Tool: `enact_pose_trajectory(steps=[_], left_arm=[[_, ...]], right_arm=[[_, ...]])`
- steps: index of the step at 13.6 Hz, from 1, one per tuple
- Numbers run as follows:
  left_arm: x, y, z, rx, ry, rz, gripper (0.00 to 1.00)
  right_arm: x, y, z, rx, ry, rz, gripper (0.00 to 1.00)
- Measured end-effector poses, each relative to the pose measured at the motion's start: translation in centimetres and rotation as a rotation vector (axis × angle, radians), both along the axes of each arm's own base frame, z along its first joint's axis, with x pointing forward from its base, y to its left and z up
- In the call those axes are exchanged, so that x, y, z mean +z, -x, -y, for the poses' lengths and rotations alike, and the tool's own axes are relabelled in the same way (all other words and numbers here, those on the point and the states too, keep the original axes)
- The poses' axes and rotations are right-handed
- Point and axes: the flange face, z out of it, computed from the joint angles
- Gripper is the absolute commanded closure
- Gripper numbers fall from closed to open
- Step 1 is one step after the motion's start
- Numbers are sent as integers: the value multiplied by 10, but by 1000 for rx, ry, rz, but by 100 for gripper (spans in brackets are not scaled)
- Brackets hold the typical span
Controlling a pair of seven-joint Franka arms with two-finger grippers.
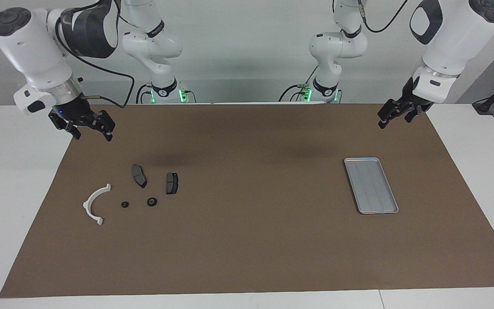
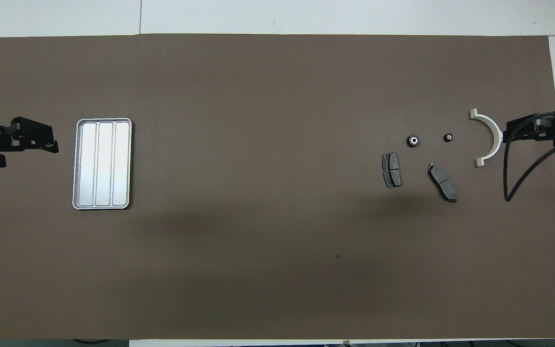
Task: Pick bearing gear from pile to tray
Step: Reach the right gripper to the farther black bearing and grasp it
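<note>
The pile lies on the brown mat toward the right arm's end. It holds two black round bearing gears, a larger one and a smaller one. With them are a white half-ring bracket and two dark brake pads. My right gripper hangs open and empty over the mat's edge, beside the bracket as seen from above. The silver tray lies empty toward the left arm's end. My left gripper waits open, in the air beside the tray.
The brown mat covers most of the white table. A black cable loops down from the right wrist, over the mat's edge beside the bracket.
</note>
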Motion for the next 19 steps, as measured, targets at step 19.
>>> enact_pose_trajectory(steps=[19], left_arm=[[0,0,0,0,0,0,0]], right_arm=[[-211,-78,-2,42,41,-28,8]])
